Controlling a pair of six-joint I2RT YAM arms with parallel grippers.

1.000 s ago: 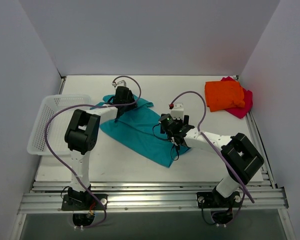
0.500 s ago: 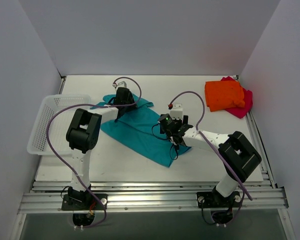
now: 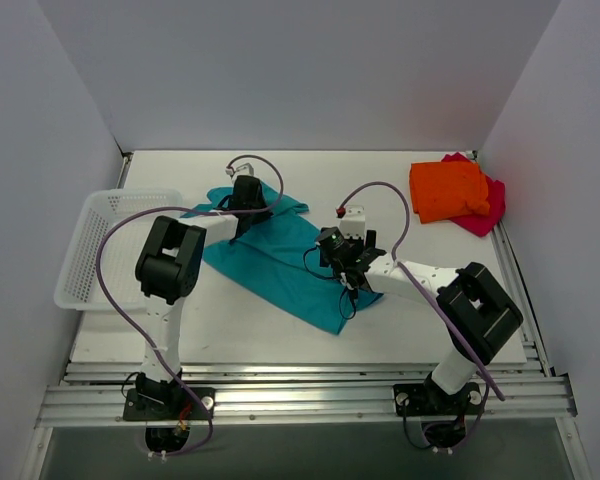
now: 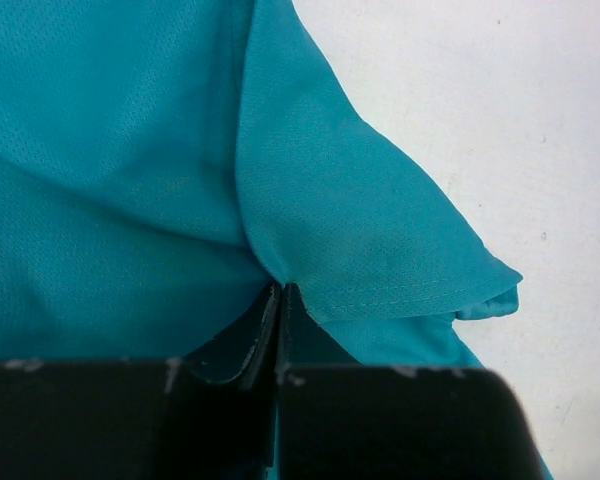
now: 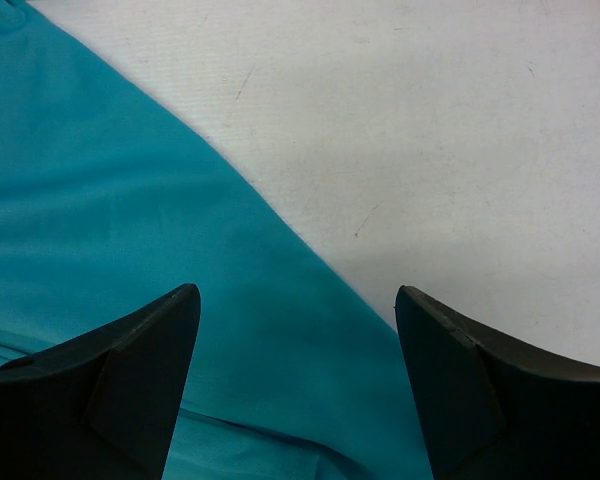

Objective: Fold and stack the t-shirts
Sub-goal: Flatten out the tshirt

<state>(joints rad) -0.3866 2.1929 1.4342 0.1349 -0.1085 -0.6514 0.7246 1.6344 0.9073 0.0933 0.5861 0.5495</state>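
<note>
**Left elbow drifts toward 1 o'clock; teal shirt pinched at its far edge**

Since a second ago, left arm's (image 3: 170, 258) elbow has crept a little toward 1 o'clock and the right gripper (image 3: 345, 265) has edged slightly toward 9 o'clock. Teal shirt (image 3: 280, 262) unchanged in outline, spread on the slant across mid-table.

Left gripper (image 3: 242, 208) sits at the shirt's 11 o'clock end. Left wrist view: jaws clamped together on a raised fold of teal cloth (image 4: 130, 150), with a stitched hem running off toward 3 o'clock and white table (image 4: 480, 100) beyond it.

Right gripper stands at the shirt's 3 o'clock edge. Right wrist view: fingers (image 5: 140, 370) spread wide and gripping nothing, the cloth's diagonal edge (image 5: 130, 230) passing between them, and white table from 12 to 3 o'clock.

Orange shirt (image 3: 448, 190) lies folded on the magenta shirt (image 3: 488, 208) at the table's 1 o'clock corner, against the right wall. Basket (image 3: 105, 245) overhangs the 9 o'clock edge.

White table (image 3: 400, 200) shows between teal shirt and stack, and again along 6 o'clock before the rails.
</note>
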